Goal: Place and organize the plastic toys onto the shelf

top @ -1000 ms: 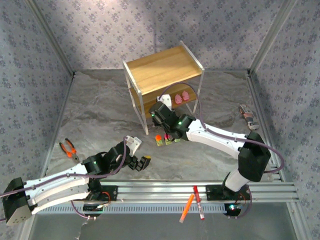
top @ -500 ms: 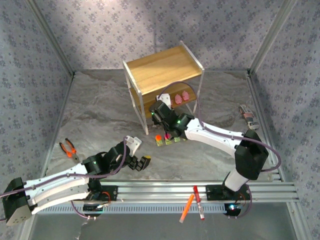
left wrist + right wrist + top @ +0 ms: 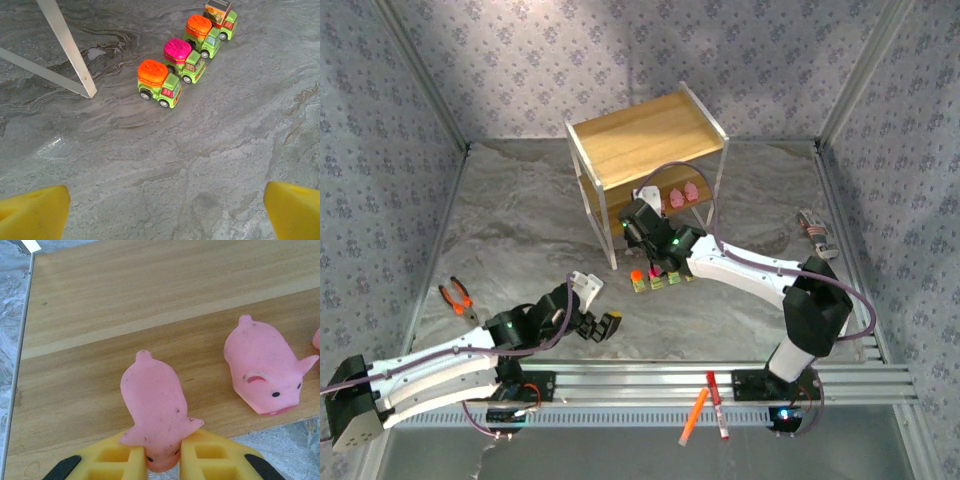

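Closer in, right fingers (image 3: 220, 460) pinch pig (image 3: 155, 405) at shelf board (image 3: 100, 315); left fingers (image 3: 35, 212) spread, facing trucks (image 3: 182, 60).

Patterned walls in pale grey-lilac, sprigged all over with small dark flowers, close the space on three sides: a left wall (image 3: 360, 200), a far wall (image 3: 520, 60) and a right wall (image 3: 920, 200). Slim metal posts run up the far corners, one on the left (image 3: 425, 75) and one on the right (image 3: 864, 70). The floor of the space is a grey marbled tabletop (image 3: 520, 220) with darker swirling veins. A silver slotted rail (image 3: 640, 378) runs along its near edge. Light falls from above, leaving a bright patch (image 3: 650, 30) high on the far wall and a soft sheen (image 3: 52, 145) on the marble.
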{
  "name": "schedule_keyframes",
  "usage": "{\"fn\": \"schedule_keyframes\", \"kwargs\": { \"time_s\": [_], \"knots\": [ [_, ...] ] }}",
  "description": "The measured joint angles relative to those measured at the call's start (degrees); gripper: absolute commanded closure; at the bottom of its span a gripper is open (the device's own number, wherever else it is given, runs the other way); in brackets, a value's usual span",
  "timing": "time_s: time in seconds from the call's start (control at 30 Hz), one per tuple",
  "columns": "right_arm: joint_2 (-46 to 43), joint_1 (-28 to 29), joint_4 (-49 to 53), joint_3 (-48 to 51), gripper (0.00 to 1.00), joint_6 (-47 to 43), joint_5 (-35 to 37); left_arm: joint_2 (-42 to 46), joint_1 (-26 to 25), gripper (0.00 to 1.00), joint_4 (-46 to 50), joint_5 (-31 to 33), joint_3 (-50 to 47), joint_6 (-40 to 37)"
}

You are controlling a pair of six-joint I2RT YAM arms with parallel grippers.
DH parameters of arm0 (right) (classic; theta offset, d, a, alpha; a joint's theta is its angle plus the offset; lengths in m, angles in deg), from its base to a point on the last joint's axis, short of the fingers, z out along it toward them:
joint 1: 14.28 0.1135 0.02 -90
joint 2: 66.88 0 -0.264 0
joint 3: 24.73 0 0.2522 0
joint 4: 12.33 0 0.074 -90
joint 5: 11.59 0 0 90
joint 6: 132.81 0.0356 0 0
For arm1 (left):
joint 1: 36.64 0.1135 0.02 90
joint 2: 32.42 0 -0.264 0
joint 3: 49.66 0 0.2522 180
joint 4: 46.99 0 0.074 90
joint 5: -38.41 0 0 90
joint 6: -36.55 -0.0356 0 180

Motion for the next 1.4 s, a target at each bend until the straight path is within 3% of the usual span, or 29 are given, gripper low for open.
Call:
{"fn": "schedule_keyframes", "kwargs": {
  "time_s": [1.4],
  "knots": [
    [2.7, -1.2, -0.7, -2.4, 0.75, -1.3, -1.5, 0.4, 0.0, 0.01, 0.0, 0.0, 0.0, 0.0]
  ]
}}
